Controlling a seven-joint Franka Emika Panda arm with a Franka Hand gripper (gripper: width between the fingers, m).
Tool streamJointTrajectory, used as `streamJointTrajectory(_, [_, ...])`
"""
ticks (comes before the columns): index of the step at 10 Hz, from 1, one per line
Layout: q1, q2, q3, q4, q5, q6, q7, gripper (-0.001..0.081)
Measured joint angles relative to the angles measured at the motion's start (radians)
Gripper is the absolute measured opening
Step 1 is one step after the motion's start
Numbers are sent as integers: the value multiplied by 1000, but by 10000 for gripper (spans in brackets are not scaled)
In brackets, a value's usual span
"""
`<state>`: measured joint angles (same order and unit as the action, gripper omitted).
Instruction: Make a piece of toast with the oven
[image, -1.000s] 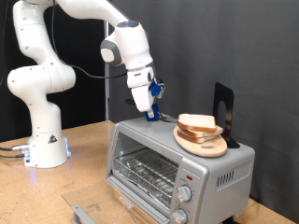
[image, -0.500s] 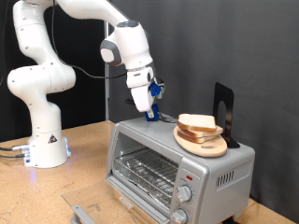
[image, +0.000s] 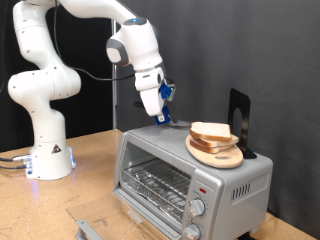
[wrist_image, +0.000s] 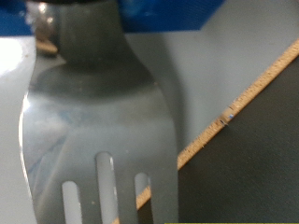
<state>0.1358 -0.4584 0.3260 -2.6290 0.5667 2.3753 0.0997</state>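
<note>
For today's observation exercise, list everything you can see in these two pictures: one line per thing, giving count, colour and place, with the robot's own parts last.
pieces of toast: two, pale with tan crust, on the wooden plate.
wooden plate: one, light brown, on top of the oven, towards the exterior view's right.
oven: one, silver-grey, door open, wire rack visible inside, two knobs on its front; on the table.
black stand: one, black, upright on the oven behind the plate.
spatula: one, shiny metal, slotted, filling the wrist view; held at the gripper.
table: one, brown board surface under the oven and robot base.
robot arm: one, white, at the exterior view's left.
gripper: one, white with blue parts, above the oven's top, apart from the plate.
</note>
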Motion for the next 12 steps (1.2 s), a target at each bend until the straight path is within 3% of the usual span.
streamJointTrajectory(3, [-2, -67, -56, 39, -5, -140, -35, 368])
streamJointTrajectory(5, [-2, -66, -51, 29, 13, -115, -28, 368])
streamJointTrajectory(6, [0, -73, -56, 22, 65, -72, -33, 368])
streamJointTrajectory(9, [2, -143, -116, -15, 204, -11, -67, 368])
streamJointTrajectory(12, [-48, -205, -184, -59, 179, -14, -90, 368])
